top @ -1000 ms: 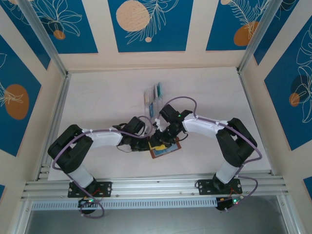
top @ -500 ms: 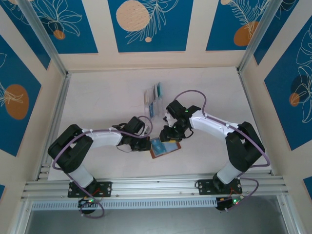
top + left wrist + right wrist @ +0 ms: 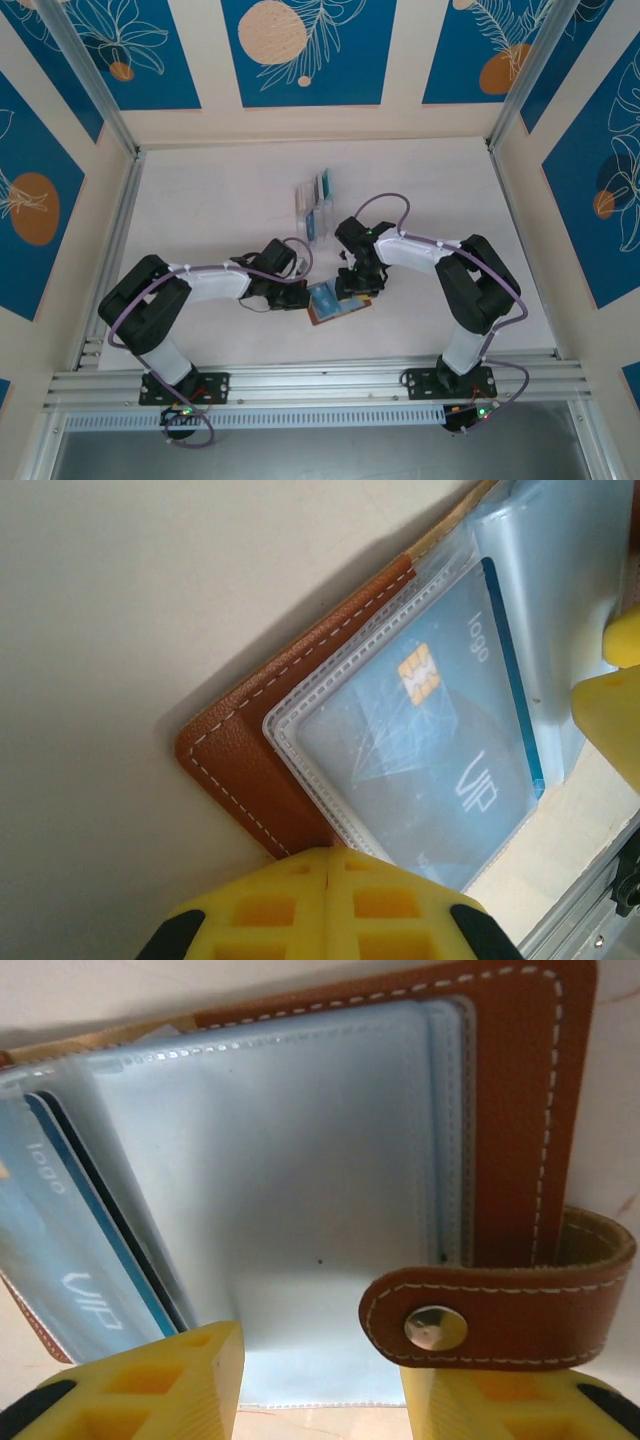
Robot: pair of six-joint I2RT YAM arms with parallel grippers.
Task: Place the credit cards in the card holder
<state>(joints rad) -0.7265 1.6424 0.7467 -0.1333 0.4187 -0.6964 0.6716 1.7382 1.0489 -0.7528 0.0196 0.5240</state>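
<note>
The card holder (image 3: 335, 303), a brown leather wallet, lies open on the table between both arms. In the left wrist view a blue credit card (image 3: 420, 750) marked VIP sits in a clear pocket of the card holder (image 3: 250, 770). My left gripper (image 3: 332, 865) is shut, its tip resting on the wallet's left corner. My right gripper (image 3: 320, 1390) stands open over the pale blue pockets (image 3: 300, 1160), with the snap tab (image 3: 490, 1310) lying over its right finger (image 3: 500, 1400). The same blue card (image 3: 70, 1250) shows at the left there.
A clear slotted rack (image 3: 305, 195) holding more credit cards (image 3: 322, 185) stands just behind the wallet. Aluminium rails (image 3: 110, 250) border the table on the left, right and near sides. The far half of the white table (image 3: 220, 190) is bare except for the rack.
The right gripper slid off the wallet's left half toward the right, uncovering the blue card in its pocket, and its jaws spread slightly wider. The left arm stayed put.
</note>
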